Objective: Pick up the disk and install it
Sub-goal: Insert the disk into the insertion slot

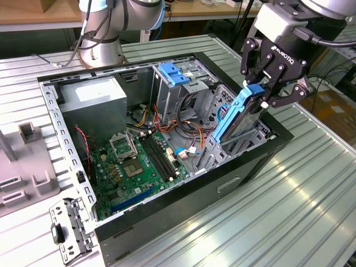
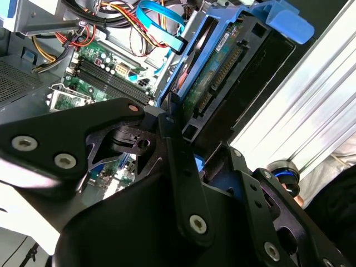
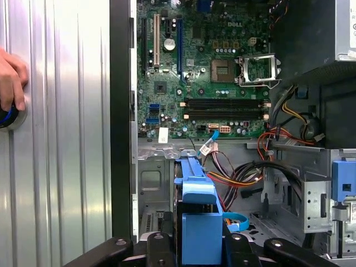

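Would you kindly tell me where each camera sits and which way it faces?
Exterior view: off the arm, looking down on the open black computer case on the ribbed metal table; the arm's grey base and the gripper, shut on the blue-framed rectangular disk, show.
First wrist view: at the wrist, looking along the disk to the green motherboard; black fingers show.
Second wrist view: at the wrist, facing the disk and its connectors; fingers show.
Shared: all three see disk and motherboard.

Camera set-up, three views
Exterior view: raised, oblique, apart from gripper (image 1: 262, 95); both wrist views: close behind it, facing the shared motherboard (image 2: 94, 72) (image 3: 200, 67)
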Controlling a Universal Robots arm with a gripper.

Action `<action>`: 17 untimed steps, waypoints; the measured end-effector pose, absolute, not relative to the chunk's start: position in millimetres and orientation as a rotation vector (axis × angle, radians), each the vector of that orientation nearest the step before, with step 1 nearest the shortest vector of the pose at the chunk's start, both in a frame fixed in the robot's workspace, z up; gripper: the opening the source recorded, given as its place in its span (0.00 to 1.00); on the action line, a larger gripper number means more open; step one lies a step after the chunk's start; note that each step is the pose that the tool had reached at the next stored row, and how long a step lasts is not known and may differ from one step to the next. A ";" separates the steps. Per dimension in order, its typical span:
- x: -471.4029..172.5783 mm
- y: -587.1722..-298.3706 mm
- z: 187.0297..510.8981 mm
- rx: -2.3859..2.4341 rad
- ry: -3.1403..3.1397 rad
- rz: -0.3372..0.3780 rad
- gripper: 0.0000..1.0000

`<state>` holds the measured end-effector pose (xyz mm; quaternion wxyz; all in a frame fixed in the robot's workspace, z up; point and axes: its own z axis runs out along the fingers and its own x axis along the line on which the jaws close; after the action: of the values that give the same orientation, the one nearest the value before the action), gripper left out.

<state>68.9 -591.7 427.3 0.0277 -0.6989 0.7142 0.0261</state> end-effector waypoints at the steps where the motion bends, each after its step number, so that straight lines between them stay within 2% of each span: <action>1: 68.9 -591.7 426.8 -2.158 2.205 0.080 0.37; 17: 68.9 -591.7 420.7 -2.158 2.205 0.080 0.37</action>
<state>68.9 -591.7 420.7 0.0277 -0.6989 0.7142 0.0261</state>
